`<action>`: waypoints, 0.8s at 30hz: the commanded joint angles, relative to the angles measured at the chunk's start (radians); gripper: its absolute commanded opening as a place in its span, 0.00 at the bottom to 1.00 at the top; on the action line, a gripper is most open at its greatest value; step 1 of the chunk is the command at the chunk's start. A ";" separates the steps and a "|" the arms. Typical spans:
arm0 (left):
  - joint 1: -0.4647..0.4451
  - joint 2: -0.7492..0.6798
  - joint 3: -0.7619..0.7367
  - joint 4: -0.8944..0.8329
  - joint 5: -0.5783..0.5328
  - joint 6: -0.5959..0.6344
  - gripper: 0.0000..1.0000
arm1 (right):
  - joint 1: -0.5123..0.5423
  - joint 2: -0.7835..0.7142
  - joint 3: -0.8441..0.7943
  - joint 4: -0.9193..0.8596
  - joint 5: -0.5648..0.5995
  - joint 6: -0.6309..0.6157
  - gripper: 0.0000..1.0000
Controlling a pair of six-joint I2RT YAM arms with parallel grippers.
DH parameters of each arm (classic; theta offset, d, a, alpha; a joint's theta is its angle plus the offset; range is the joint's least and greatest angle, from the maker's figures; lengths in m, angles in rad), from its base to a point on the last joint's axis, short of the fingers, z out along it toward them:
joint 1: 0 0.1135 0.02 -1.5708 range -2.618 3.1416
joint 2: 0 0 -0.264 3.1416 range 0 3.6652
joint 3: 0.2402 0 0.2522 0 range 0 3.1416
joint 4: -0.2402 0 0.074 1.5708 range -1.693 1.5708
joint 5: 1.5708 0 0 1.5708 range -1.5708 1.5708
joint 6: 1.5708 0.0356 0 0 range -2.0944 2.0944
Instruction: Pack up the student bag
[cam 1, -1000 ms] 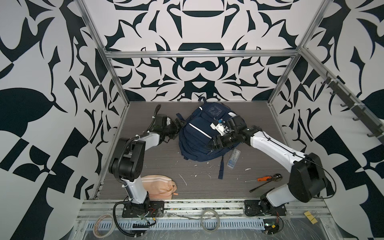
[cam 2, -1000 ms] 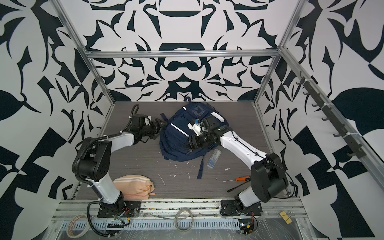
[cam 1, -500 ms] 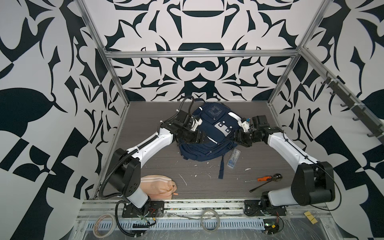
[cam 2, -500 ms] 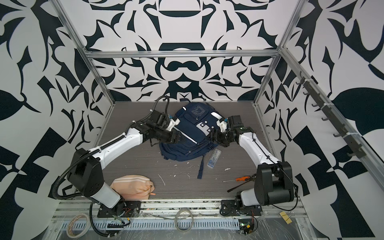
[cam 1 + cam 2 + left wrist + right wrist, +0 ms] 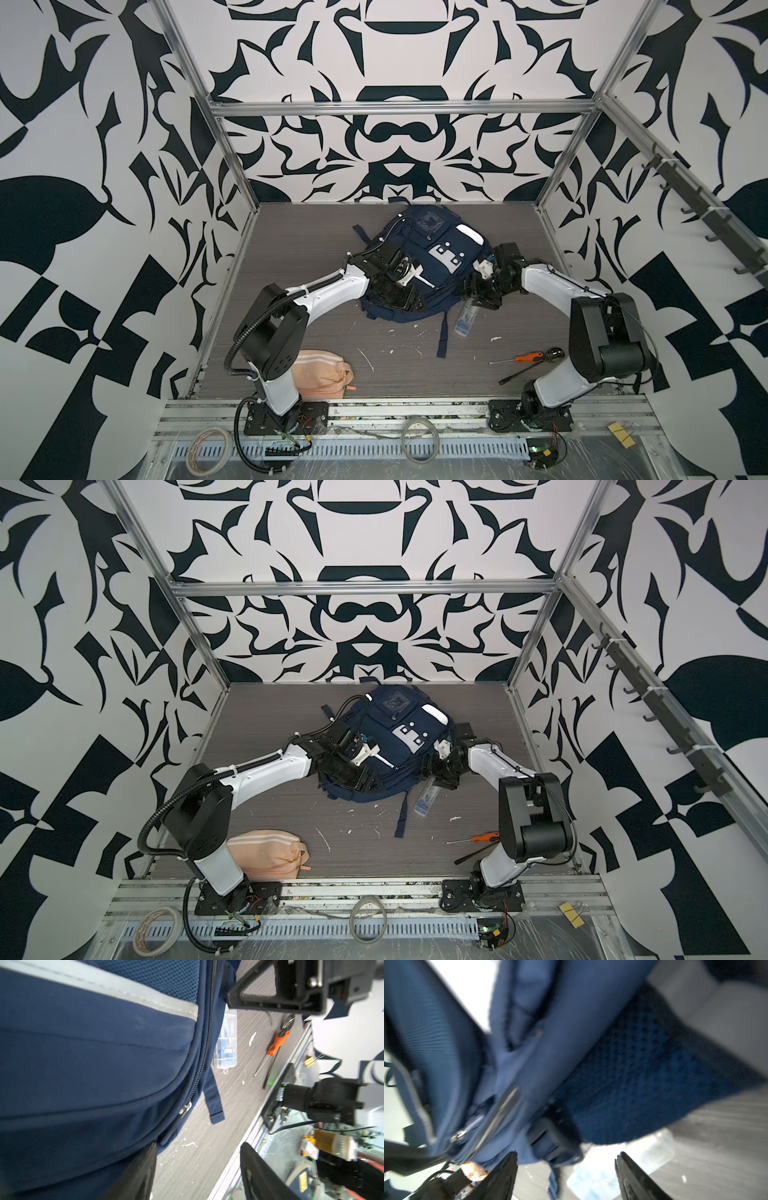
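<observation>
Now, top views, change: the left hand point(image 5: 399, 297) has come over from the far left and sits low on the front left of the student bag point(image 5: 440, 286). The right hand point(image 5: 478, 295) has left the bag's top and is at its right edge.
Top views, bag: it lies front up near the back of the grey, wood-look worktop point(image 5: 311, 257).
Top views, room: swirly black-and-white walls point(image 5: 395, 62) and a metal frame point(image 5: 399, 109). A clear case point(image 5: 465, 320), an orange screwdriver point(image 5: 525, 357) and a pink pouch point(image 5: 320, 374) lie about.
Left wrist view: the left hand point(image 5: 235, 1073) is spread wide with nothing between the fingers. The student bag point(image 5: 93, 1064) is just beside it. The writing on the clear case point(image 5: 226, 1043) is too blurry to read.
Right wrist view: the right hand point(image 5: 566, 1154) is spread. The blurry student bag point(image 5: 623, 1084) and its black buckle point(image 5: 554, 1142) are just ahead.
</observation>
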 commanded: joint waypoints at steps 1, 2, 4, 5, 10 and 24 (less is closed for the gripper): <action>-0.005 0.031 -0.013 0.008 -0.041 0.082 0.67 | -0.005 0.026 0.034 0.036 0.034 -0.030 0.78; -0.006 0.040 -0.006 0.012 -0.049 0.094 0.68 | -0.005 0.036 0.034 0.044 0.035 -0.029 0.78; -0.014 0.060 0.013 0.010 -0.098 0.116 0.69 | -0.003 0.053 0.037 0.055 0.033 -0.028 0.77; -0.016 0.066 0.019 0.015 -0.123 0.122 0.69 | -0.003 0.060 0.039 0.058 0.035 -0.029 0.75; -0.018 0.104 0.043 0.054 -0.167 0.121 0.68 | -0.004 0.093 0.057 0.066 0.029 -0.040 0.61; -0.177 0.165 0.114 0.047 -0.610 0.145 0.33 | 0.014 0.165 0.099 0.065 0.018 -0.052 0.35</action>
